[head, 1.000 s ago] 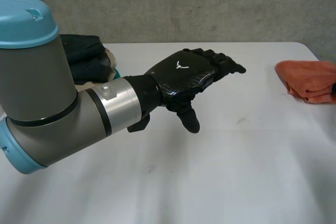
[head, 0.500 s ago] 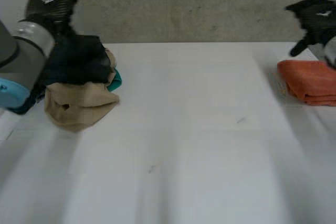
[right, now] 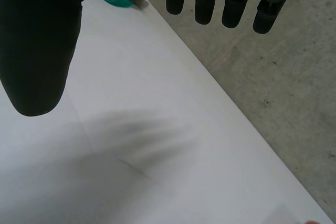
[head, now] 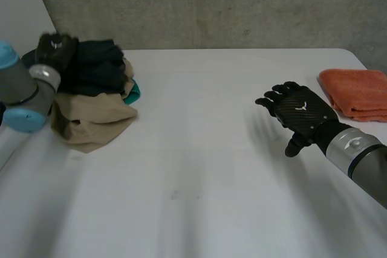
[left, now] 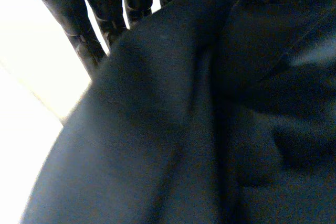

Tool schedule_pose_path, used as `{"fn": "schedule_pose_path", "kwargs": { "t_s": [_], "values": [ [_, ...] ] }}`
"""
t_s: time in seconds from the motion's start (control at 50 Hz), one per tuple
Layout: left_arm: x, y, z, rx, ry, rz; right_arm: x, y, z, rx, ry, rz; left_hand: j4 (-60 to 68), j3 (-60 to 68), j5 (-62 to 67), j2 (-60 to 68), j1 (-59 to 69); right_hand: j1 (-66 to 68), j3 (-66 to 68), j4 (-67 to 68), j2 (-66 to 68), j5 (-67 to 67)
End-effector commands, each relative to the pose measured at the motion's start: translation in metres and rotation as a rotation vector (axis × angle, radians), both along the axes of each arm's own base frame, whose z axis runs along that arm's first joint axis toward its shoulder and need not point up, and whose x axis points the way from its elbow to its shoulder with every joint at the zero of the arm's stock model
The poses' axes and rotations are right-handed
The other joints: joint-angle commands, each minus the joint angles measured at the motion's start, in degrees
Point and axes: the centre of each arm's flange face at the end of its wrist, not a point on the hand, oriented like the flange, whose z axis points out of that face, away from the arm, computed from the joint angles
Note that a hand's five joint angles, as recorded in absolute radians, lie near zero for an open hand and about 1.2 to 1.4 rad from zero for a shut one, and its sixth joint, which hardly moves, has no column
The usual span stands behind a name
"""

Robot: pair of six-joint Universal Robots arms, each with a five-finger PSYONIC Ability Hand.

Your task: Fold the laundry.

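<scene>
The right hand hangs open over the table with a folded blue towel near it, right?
Not quite: the head view shows the folded towel is orange, not blue. The right hand does hang open over the table near it.

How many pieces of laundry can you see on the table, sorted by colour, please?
Dark cloth: 1
Tan cloth: 1
Teal cloth: 1
Orange towel: 1
Total: 4 visible; the first three are heaped together, so that heap may hide more.
</scene>
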Motion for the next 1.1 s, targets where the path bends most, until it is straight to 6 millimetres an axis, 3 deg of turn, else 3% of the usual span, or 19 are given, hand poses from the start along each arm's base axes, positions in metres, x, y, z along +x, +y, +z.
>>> {"fn": "schedule_pose_path", "kwargs": {
  "t_s": [0.02, 0.06, 0.12, 0.14, 0.2, 0.22, 0.28, 0.3, 0.36, 0.38, 0.42, 0.48, 0.5, 0.56, 0.62, 0.68, 0.8, 0.94, 1.1],
  "values": [
    [-0.048, 0.066, 0.109, -0.273, 0.092, -0.077, -0.004, -0.006, 0.008, -0.034, -0.013, -0.041, 12.0, 14.0, 16.7, 12.5, 21.2, -2.9, -2.0, -1.9, -2.1, -2.5],
    [-0.074, 0.102, 0.137, -0.315, 0.169, -0.169, -0.008, -0.01, 0.009, -0.045, -0.01, -0.075, 12.0, 14.0, 16.7, 12.5, 21.2, -2.9, -2.0, -1.9, -2.1, -2.5],
    [-0.095, 0.14, 0.155, -0.315, 0.243, -0.27, -0.011, -0.013, 0.011, -0.053, -0.008, -0.121, 12.0, 14.0, 16.7, 12.5, 21.2, -2.9, -2.0, -1.9, -2.1, -2.5],
    [-0.105, 0.165, 0.166, -0.311, 0.284, -0.337, -0.012, -0.014, 0.013, -0.059, -0.008, -0.133, 12.0, 14.0, 16.7, 12.5, 21.2, -2.9, -2.0, -1.9, -2.1, -2.5],
    [-0.117, 0.199, 0.171, -0.279, 0.33, -0.434, -0.015, -0.016, 0.018, -0.076, -0.014, -0.167, 12.0, 14.0, 16.7, 12.5, 21.2, -2.9, -2.0, -1.9, -2.1, -2.5],
    [-0.128, 0.22, 0.162, -0.226, 0.343, -0.501, -0.015, -0.016, 0.02, -0.078, -0.018, -0.174, 12.0, 14.0, 16.7, 12.5, 21.2, -2.9, -2.0, -1.9, -2.1, -2.5],
    [-0.145, 0.247, 0.138, -0.128, 0.332, -0.581, -0.019, -0.019, 0.026, -0.089, -0.034, -0.204, 12.0, 14.0, 16.7, 12.5, 21.2, -2.9, -2.0, -1.9, -2.1, -2.5],
    [-0.157, 0.268, 0.118, -0.052, 0.316, -0.632, -0.021, -0.021, 0.026, -0.089, -0.038, -0.217, 12.0, 14.0, 16.7, 12.5, 21.2, -2.9, -2.0, -1.9, -2.1, -2.5],
    [-0.172, 0.294, 0.087, 0.055, 0.285, -0.682, -0.035, -0.03, 0.032, -0.095, -0.062, -0.292, 12.0, 14.0, 16.7, 12.5, 21.2, -2.9, -2.0, -1.9, -2.1, -2.5],
    [-0.184, 0.308, 0.06, 0.139, 0.254, -0.714, -0.038, -0.033, 0.033, -0.096, -0.067, -0.308, 12.0, 14.0, 16.7, 12.5, 21.2, -2.9, -2.0, -1.9, -2.1, -2.5],
    [-0.193, 0.318, 0.034, 0.219, 0.22, -0.739, -0.046, -0.04, 0.037, -0.105, -0.081, -0.344, 12.0, 14.0, 16.7, 12.5, 21.2, -2.9, -2.0, -1.9, -2.1, -2.5],
    [-0.2, 0.337, -0.001, 0.355, 0.153, -0.764, -0.052, -0.046, 0.041, -0.116, -0.085, -0.365, -44.8, -42.8, -40.1, -44.3, -35.7, -2.9, -2.0, -1.9, -2.1, -2.5],
    [-0.2, 0.341, -0.006, 0.384, 0.136, -0.765, -0.056, -0.048, 0.043, -0.123, -0.086, -0.379, -55.4, -53.5, -50.8, -55.0, -46.3, -2.9, -2.0, -1.9, -2.1, -2.5],
    [-0.198, 0.347, -0.008, 0.434, 0.082, -0.758, -0.06, -0.051, 0.044, -0.119, -0.084, -0.391, -57.9, -55.9, -53.2, -57.4, -48.8, -2.9, -2.0, -1.9, -2.1, -2.5],
    [-0.193, 0.348, 0.013, 0.417, 0.084, -0.754, -0.06, -0.049, 0.043, -0.105, -0.081, -0.392, -58.0, -56.0, -53.3, -57.5, -48.8, -2.9, -2.0, -1.9, -2.1, -2.5],
    [-0.178, 0.336, 0.04, 0.352, 0.121, -0.695, -0.059, -0.046, 0.041, -0.069, -0.073, -0.392, -57.7, -55.8, -53.1, -57.3, -48.6, -2.9, -2.0, -1.9, -2.1, -2.5],
    [-0.141, 0.303, 0.06, 0.3, 0.159, -0.525, -0.054, -0.024, 0.038, 0.11, -0.038, -0.375, -57.1, -55.1, -52.4, -56.6, -47.9, -2.9, -2.0, -1.9, -2.1, -2.5],
    [-0.114, 0.294, 0.031, 0.392, 0.131, -0.427, -0.036, 0.021, 0.038, 0.336, -0.004, -0.302, -56.1, -54.1, -51.4, -55.6, -46.9, -2.9, -2.0, -1.9, -2.1, -2.5],
    [-0.115, 0.302, -0.027, 0.6, 0.06, -0.413, -0.028, 0.055, 0.013, 0.419, 0.026, -0.26, -53.7, -51.7, -49.0, -53.2, -44.6, -2.9, -2.0, -1.9, -2.1, -2.5]
  ]
}}
